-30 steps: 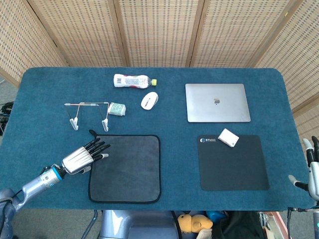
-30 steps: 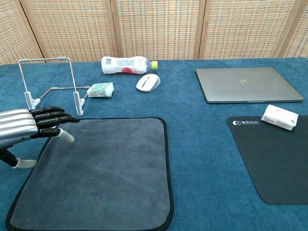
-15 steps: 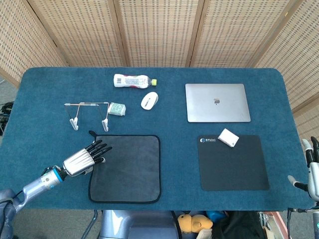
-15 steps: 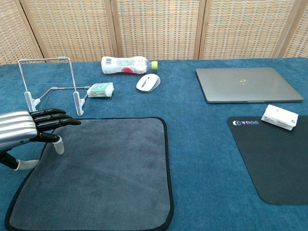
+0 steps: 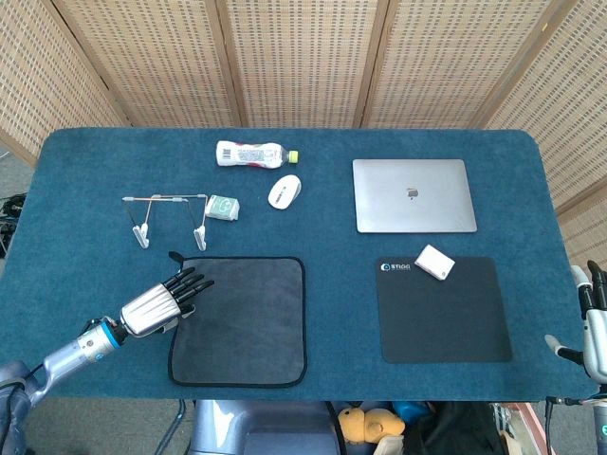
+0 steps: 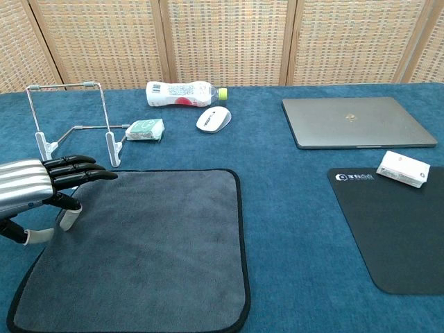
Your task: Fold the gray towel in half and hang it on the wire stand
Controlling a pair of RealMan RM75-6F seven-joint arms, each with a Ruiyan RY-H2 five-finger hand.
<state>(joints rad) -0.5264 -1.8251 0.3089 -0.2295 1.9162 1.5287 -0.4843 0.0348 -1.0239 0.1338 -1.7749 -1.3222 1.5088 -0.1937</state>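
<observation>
The gray towel (image 5: 242, 320) (image 6: 149, 250), edged in black, lies flat and unfolded at the front left of the table. My left hand (image 5: 161, 303) (image 6: 45, 184) hovers over its left edge with most fingers stretched out straight above the cloth. The index finger points down at the towel's border, and nothing is held. The wire stand (image 5: 171, 216) (image 6: 69, 121) is upright just behind the towel's far left corner, bare. My right hand (image 5: 593, 322) shows at the right edge of the head view, off the table, fingers spread and empty.
A green packet (image 5: 224, 207) lies beside the stand. Behind it are a lying bottle (image 5: 251, 154) and a white mouse (image 5: 285, 191). A shut laptop (image 5: 413, 194) sits at the back right. A black mouse pad (image 5: 441, 308) carries a small white box (image 5: 434, 262).
My left hand has shifted slightly to the right and toward the front, and its index finger has curled downward to the border. The towel, stand and right hand have not moved.
</observation>
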